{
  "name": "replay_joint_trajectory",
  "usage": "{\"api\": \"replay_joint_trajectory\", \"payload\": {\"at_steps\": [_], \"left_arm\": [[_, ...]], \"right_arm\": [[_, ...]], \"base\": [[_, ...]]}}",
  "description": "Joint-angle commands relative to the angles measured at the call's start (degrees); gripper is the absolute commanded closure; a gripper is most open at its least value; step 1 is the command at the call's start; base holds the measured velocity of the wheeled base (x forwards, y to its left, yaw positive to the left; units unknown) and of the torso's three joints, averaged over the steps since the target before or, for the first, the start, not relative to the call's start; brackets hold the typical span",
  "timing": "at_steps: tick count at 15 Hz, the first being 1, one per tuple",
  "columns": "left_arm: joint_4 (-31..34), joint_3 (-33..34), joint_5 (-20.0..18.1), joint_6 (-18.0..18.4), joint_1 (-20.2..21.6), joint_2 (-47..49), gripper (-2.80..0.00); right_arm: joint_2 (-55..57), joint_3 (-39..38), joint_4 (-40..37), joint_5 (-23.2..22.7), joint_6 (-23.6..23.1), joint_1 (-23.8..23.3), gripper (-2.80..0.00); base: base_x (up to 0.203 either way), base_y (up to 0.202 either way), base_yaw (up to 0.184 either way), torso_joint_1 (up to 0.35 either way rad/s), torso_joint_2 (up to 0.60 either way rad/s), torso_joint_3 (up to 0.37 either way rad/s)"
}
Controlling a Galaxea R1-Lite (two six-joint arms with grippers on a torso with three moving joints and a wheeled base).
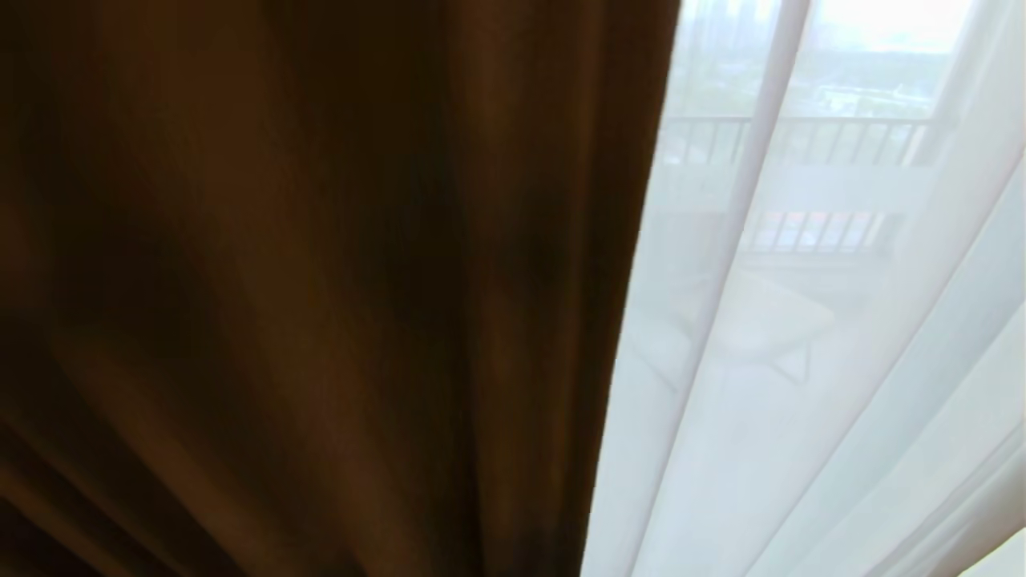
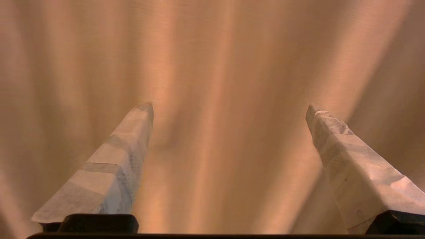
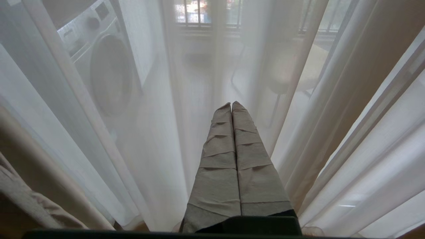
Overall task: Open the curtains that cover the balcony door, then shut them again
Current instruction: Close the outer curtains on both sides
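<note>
Brown, thick woven drape (image 1: 321, 280) fills the left and middle of my head view, hanging in deep folds; its edge runs down beside the thin white sheer panel (image 1: 801, 401), which covers the right. Through the sheer I make out a balcony railing (image 1: 801, 136) far beyond and a pale chair (image 1: 761, 320), blurred. My left gripper (image 2: 229, 109) faces the thick drape close up, its taped fingers (image 2: 132, 139) spread wide with nothing between them. My right gripper (image 3: 231, 105) points into the sheer folds, fingers pressed together and empty. A white washing machine (image 3: 99, 66) shows through the sheer there.
</note>
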State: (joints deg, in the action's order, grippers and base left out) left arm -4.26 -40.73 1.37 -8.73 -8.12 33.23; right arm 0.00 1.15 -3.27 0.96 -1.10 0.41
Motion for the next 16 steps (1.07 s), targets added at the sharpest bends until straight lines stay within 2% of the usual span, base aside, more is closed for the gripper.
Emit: {"api": "replay_joint_trajectory", "payload": {"at_steps": [1, 5, 10, 13, 16], "left_arm": [[-0.11, 1.24, -0.07, -0.06, -0.03, -0.79, 0.00], [-0.04, 2.56, -0.08, -0.04, -0.01, -2.28, 0.00], [-0.09, 9.60, 0.64, 0.77, 0.03, -6.57, 0.00], [-0.05, 20.02, 0.71, 3.56, 0.07, -11.48, 0.00], [-0.70, 31.49, 2.16, 4.47, 0.25, -16.50, 0.00]], "right_arm": [[0.00, 0.00, 0.01, 0.00, -0.05, 0.02, 0.00], [0.00, 0.00, -0.02, 0.00, -0.05, -0.02, 0.00], [0.00, 0.00, -0.07, 0.00, -0.05, 0.02, 0.00], [0.00, 0.00, -0.07, 0.00, -0.05, 0.02, 0.00], [0.00, 0.00, 0.02, 0.00, 0.13, 0.02, 0.00]], "base": [[0.000, 0.000, 0.000, 0.000, 0.00, 0.000], [0.000, 0.000, 0.000, 0.000, 0.00, 0.000], [0.000, 0.000, 0.000, 0.000, 0.00, 0.000], [0.000, 0.000, 0.000, 0.000, 0.00, 0.000], [0.000, 0.000, 0.000, 0.000, 0.00, 0.000]]}}
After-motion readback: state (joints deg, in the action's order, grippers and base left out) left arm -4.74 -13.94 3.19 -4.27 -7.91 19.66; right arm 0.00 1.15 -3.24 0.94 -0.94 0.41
